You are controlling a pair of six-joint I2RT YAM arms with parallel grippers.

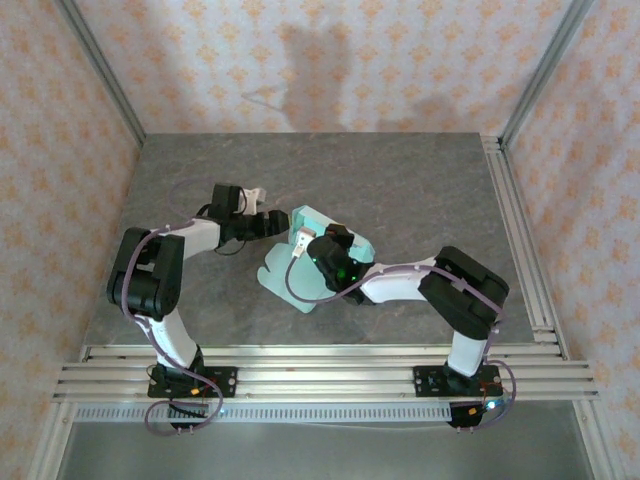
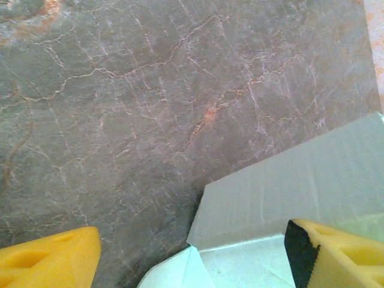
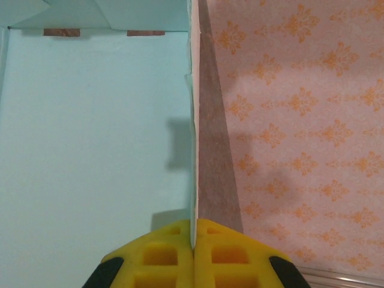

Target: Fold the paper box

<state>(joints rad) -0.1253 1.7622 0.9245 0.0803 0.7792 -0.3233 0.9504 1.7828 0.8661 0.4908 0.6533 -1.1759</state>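
The paper box (image 1: 288, 280) is pale mint-green card, partly folded, lying in the middle of the table between the two arms. My right gripper (image 1: 303, 243) is shut on the thin top edge of one upright wall of the paper box (image 3: 96, 138); in the right wrist view the yellow fingers (image 3: 162, 255) pinch that edge with the box's inside to the left. My left gripper (image 1: 283, 222) is at the box's far-left corner and stands open. A raised flap of the paper box (image 2: 288, 180) lies between its yellow fingers (image 2: 336, 252), touching neither pad that I can see.
The grey marble table (image 1: 400, 180) is walled in by patterned wallpaper. Aluminium rails run along the right side (image 1: 520, 230) and the near edge (image 1: 320, 365), where both arm bases are bolted.
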